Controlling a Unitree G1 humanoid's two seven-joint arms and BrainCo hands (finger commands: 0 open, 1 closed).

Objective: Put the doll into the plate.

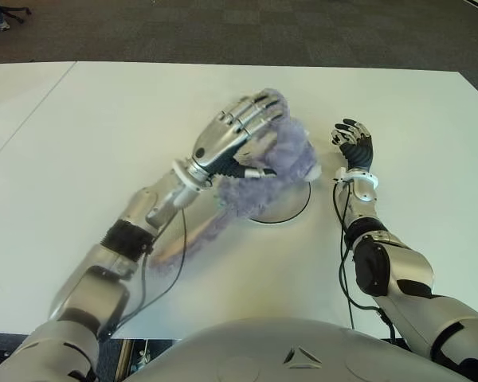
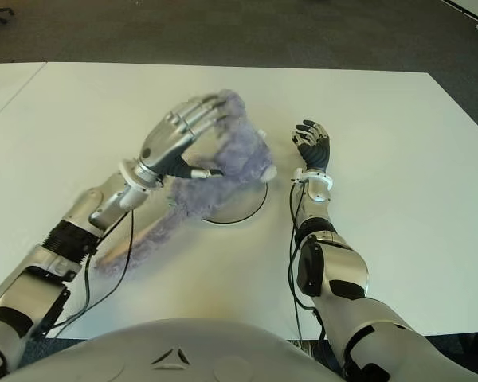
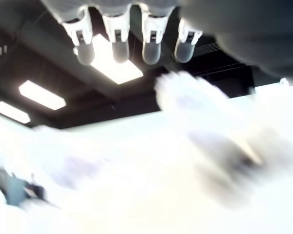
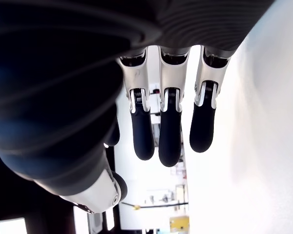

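In the left eye view you see the left robot hand [image 1: 237, 135] open by the purple doll [image 1: 283, 155], which is over the plate [image 1: 291, 208] on the white counter [image 1: 103, 135]. The right robot hand [image 1: 353, 143] is to the right of the plate. In the right wrist view you see its fingers [image 4: 170, 127] stretched out and holding nothing.

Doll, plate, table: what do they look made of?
Doll: soft plush, by its fuzzy lavender pile; the left hand is open by it, over the plate. Plate: white, smooth, with a thin dark rim line; ceramic or plastic, can't tell, and it is mostly hidden. Table: plain white matte top, probably laminate. The right hand shows beside the plate, on its right, holding nothing.
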